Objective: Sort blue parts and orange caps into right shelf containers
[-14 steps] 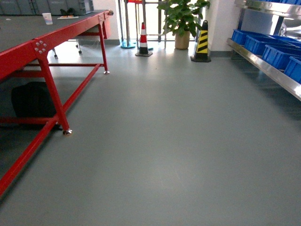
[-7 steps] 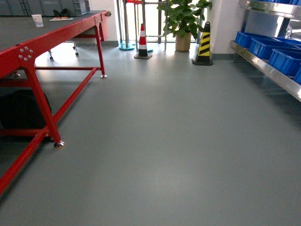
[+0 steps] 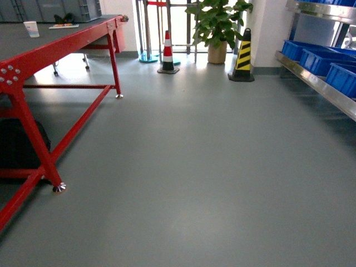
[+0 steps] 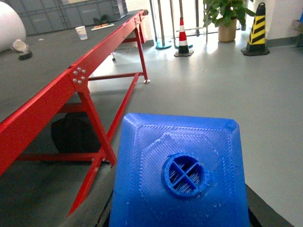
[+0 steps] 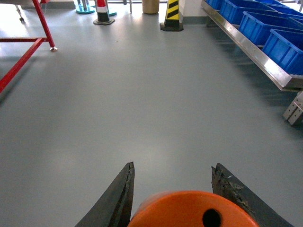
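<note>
No writing is readable on anything I carry. My right tool (image 5: 173,198) is clenched on one orange cap (image 5: 189,210), one hole showing in its top. One blue part (image 4: 182,170) fills my left wrist view, round knob facing the camera; my left tool is hidden beneath it, so I cannot tell its grip. Three blue crates (image 3: 320,58) sit on the right shelf (image 3: 317,83) in the head view. Two striped cones stand far off: red-white (image 3: 167,53) and yellow-black (image 3: 242,55). One red counter (image 3: 50,50) runs left.

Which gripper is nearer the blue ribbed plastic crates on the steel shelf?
Right. The right gripper, holding the orange cap, has the blue ribbed plastic crates ahead-right; the left gripper with the blue part faces the red table.
</note>
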### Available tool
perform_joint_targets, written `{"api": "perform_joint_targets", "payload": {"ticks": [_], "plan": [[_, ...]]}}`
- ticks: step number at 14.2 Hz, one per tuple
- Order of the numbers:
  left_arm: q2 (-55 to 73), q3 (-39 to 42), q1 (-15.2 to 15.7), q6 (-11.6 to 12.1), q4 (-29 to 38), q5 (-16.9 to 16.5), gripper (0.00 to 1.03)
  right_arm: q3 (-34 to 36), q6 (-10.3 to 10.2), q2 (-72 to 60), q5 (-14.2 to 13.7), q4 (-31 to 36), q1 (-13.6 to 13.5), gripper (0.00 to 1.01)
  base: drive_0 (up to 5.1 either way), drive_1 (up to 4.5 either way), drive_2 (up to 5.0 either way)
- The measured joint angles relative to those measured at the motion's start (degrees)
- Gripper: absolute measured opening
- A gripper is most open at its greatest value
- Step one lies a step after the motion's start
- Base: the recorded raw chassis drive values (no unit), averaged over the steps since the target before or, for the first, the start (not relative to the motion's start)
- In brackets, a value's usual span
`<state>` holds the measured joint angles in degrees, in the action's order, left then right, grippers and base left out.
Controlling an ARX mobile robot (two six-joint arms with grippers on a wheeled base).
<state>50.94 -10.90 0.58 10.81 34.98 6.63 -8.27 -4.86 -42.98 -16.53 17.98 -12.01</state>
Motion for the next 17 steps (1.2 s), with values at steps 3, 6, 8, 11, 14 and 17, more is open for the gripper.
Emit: {"api": "perform_joint_targets", "payload": {"ticks": [3,6,8,11,14,17], "plan": [[0.09,0.0,0.0,0.0,-0.24,0.02,0.44,0.0,0.0,-0.02,0.0,-0.31,0.0,0.43,0.0,4.16,-4.3],[0.07,0.0,0.0,0.0,-0.22,0.02,0.44,0.0,0.0,-0.04,0.0,0.0,0.0,0.43,0.0,4.16,-4.3],[0.02,0.02,0.0,0.0,-0.22,0.02,0.44,0.0,0.0,-0.02,0.0,-0.11,0.0,0.43,0.0,4.16,-4.3],[0.17,0.02,0.0,0.0,-0.35,0.04,0.44,0.0,0.0,-0.09,0.11,-0.31,0.0,0.43,0.0,4.29,-4.2],[0.11,0.02,0.0,0.0,-0.2,0.02,0.44,0.0,0.0,-0.02,0.02,-0.11,0.0,0.43,0.0,4.3,-4.2],[0.17,0.02,0.0,0.0,-0.46,0.0,0.44,0.0,0.0,-0.04,0.04,-0.31,0.0,0.43,-0.1,4.19,-4.3]]}}
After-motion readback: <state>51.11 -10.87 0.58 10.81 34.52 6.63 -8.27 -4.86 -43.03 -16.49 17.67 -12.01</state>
